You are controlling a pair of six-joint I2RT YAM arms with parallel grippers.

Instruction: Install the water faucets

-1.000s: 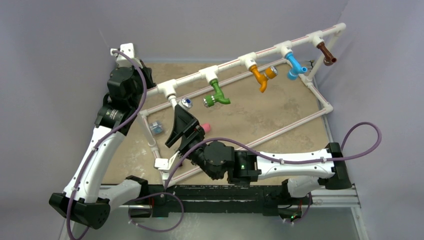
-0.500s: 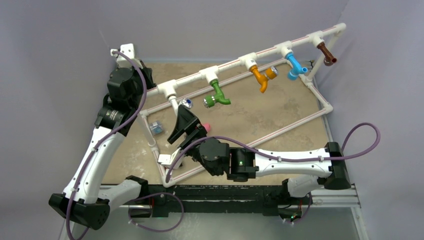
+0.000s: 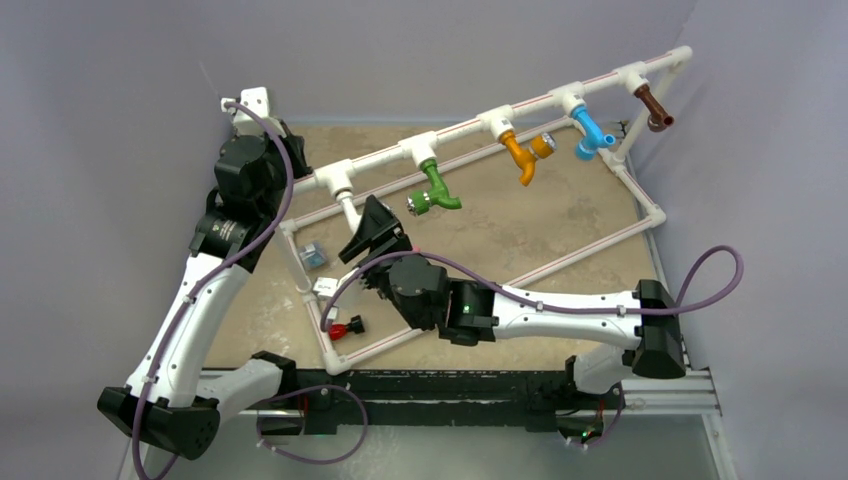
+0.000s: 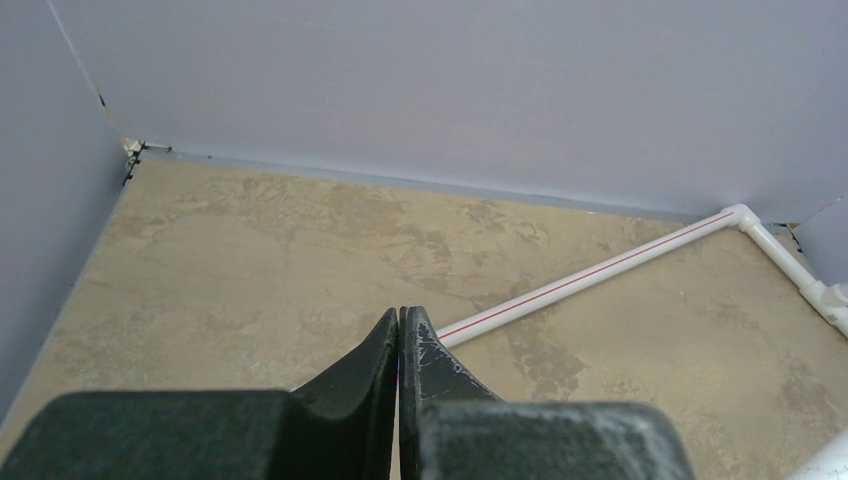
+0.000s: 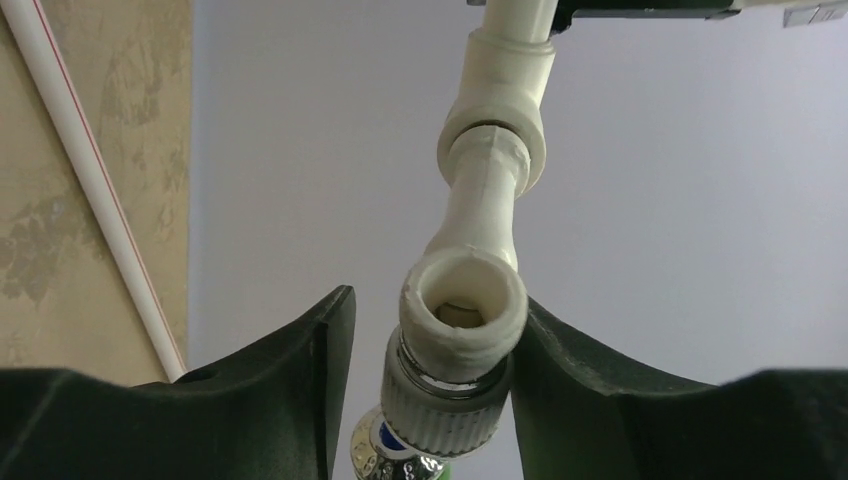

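centrally, the white faucet (image 5: 465, 300) is shown hanging from the leftmost fitting (image 3: 335, 178) of the pipe frame (image 3: 463, 128), bracketed by the right gripper (image 5: 435, 300); its jaws are held partly apart, one finger touching it, a gap seen at the other. the left gripper (image 4: 400, 345) is pressed closed, empty.

One pipe frame (image 3: 462, 131) carries five water faucets: a white faucet (image 5: 460, 350), a green faucet (image 3: 435, 185), an orange faucet (image 3: 521, 156), a blue faucet (image 3: 590, 133), a brown faucet (image 3: 655, 106). Three small loose pieces (image 3: 314, 256) lie at the left.
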